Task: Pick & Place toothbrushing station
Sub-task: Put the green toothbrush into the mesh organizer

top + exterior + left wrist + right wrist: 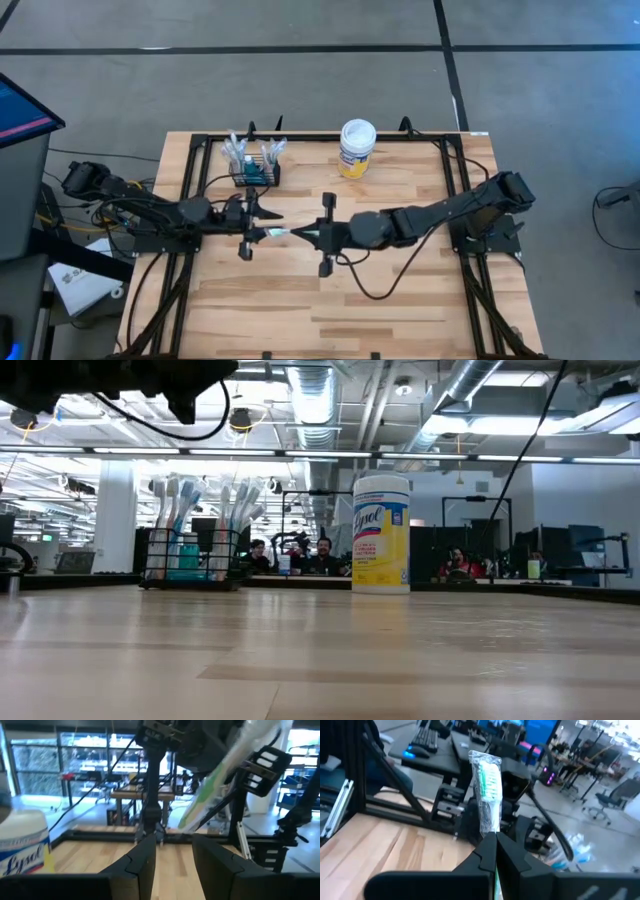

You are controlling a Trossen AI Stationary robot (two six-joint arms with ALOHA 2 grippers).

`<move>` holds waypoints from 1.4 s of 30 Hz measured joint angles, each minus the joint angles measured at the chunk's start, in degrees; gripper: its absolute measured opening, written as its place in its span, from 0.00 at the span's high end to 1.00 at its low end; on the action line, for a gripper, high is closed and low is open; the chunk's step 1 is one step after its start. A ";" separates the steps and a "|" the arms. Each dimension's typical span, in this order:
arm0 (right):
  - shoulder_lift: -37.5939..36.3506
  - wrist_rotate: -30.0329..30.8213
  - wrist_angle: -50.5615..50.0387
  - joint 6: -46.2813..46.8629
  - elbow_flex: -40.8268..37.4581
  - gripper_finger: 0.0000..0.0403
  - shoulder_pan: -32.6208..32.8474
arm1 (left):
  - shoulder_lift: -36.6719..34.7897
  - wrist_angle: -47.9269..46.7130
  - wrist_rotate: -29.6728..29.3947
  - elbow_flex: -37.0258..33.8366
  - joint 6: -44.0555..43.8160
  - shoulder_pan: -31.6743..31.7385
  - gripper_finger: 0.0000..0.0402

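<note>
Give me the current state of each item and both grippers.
Wire-mesh basket: upright near the table's far edge, packed with standing toothbrushes.
Lysol wipes tub: upright, lid shut.
Wrapped toothbrush: in the air between both arms, pinched at one end.
Right gripper: shut on the wrapped toothbrush.
Left gripper: open, empty, facing the right gripper.
</note>
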 joint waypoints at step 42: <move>0.63 -4.53 7.53 -0.14 -0.04 1.00 -4.62 | 15.38 31.51 3.04 0.98 9.92 0.10 0.70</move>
